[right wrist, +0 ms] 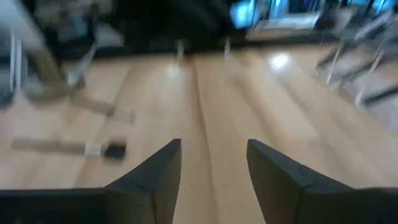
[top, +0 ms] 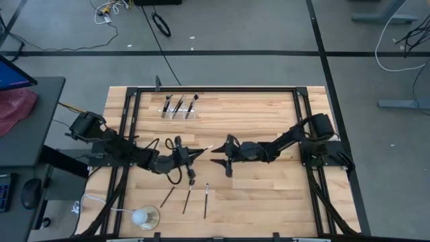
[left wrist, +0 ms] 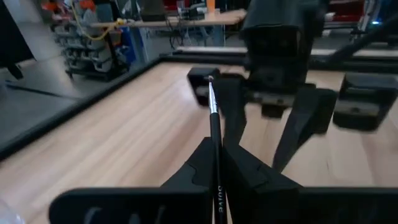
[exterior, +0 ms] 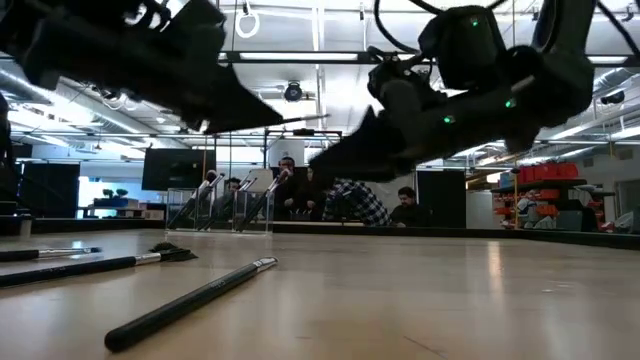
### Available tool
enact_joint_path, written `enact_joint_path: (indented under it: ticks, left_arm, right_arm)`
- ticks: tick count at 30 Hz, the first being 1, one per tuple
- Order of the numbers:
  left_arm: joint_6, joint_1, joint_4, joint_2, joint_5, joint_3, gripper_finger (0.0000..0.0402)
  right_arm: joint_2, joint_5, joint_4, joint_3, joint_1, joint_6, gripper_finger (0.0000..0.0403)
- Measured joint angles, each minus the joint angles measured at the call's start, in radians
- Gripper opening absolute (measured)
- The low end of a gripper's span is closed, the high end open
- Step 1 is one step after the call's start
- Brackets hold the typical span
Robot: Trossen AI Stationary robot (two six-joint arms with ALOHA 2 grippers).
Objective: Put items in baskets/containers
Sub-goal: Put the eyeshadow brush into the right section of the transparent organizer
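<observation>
Left claw (top: 200, 152) clamped on brush (left wrist: 214, 127) mid-table; right claw (top: 216, 154) facing, spread, empty.

Even, bright overhead light in high view; soft faint shadows on desk (top: 269, 195). Low view backlit: ceiling strip lights glare, both arms read as near-black silhouettes, nearest brush (exterior: 190, 300) soft-focus. Right wrist view heavily motion-blurred; glare patch on wood ahead of right end effector (right wrist: 213, 163). Left wrist view sharper, background soft.
</observation>
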Motion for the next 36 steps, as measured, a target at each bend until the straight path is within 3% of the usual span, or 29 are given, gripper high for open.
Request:
enact_joint_path:
  ticks: [7,14,18,26,30,36]
  left_arm:
    - [0.070,0.005,0.003,-0.001,0.024,0.042,0.0019]
    - [0.072,0.005,0.006,-0.001,0.024,0.042,0.0020]
    - [0.072,0.004,0.007,-0.001,0.025,0.042,0.0021]
    - [0.066,0.004,-0.005,-0.002,0.060,0.042,0.0033]
    - [0.068,0.006,-0.044,-0.002,0.082,0.044,0.0069]
    - [0.054,0.040,-0.089,-0.002,0.116,0.044,0.0156]
  right_arm:
    - [0.039,0.002,0.296,0.000,-0.006,0.031,0.0185]
    - [0.037,0.003,0.370,0.000,-0.006,0.088,0.0175]
    - [0.037,0.003,0.369,0.000,-0.006,0.104,0.0136]
    - [0.036,-0.029,0.367,0.000,-0.006,0.099,0.0015]
    - [-0.002,-0.020,0.288,0.000,-0.009,0.119,0.0016]
    - [-0.147,0.012,-0.030,0.006,-0.012,0.129,0.0008]
